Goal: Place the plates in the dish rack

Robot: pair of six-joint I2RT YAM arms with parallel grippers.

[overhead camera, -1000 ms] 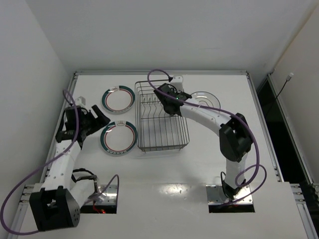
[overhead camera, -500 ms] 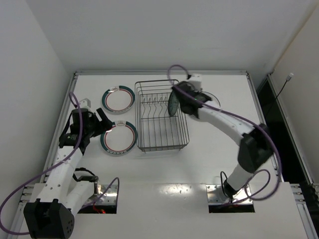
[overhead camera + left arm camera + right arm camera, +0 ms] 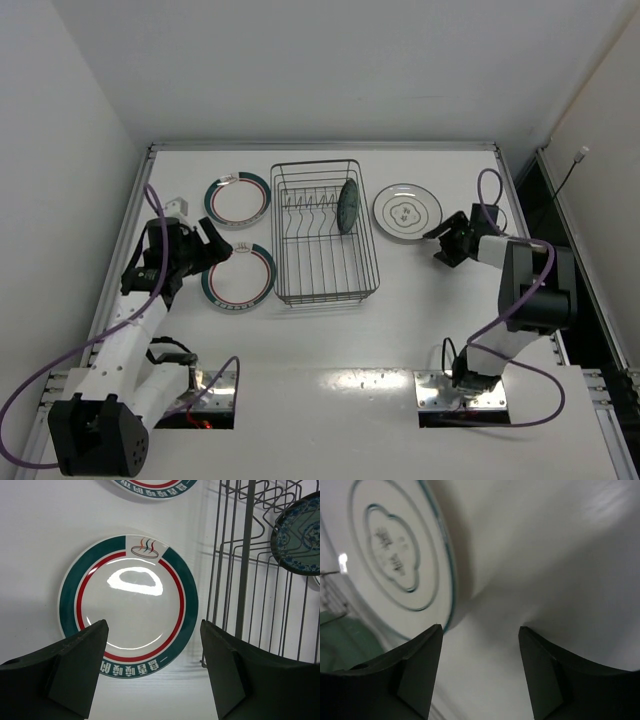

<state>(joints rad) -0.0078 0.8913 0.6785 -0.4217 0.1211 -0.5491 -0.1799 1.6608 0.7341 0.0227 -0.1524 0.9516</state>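
teal patterned plate (image 3: 348, 205) on edge in far right of dish rack (image 3: 326, 297). near banded plate (image 3: 238, 276) and far banded plate (image 3: 238, 200) flat on table (image 3: 420, 320) left of rack; thin-rimmed plate (image 3: 407, 213) flat at right. left gripper (image 3: 214, 247) spread wide over near banded plate, empty. right gripper (image 3: 447, 240) apart, empty, just beside thin-rimmed plate.

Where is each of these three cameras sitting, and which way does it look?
Top external: fixed above and behind the arms, looking down on the table; both arms, left gripper and right gripper show.
Left wrist: on the left arm, looking down at a banded plate beside the dish rack; its two fingers frame the bottom.
Right wrist: on the right arm, low, facing the thin-rimmed plate; its two fingers show.
Shared: the teal plate standing in the dish rack shows in top and left-wrist views.
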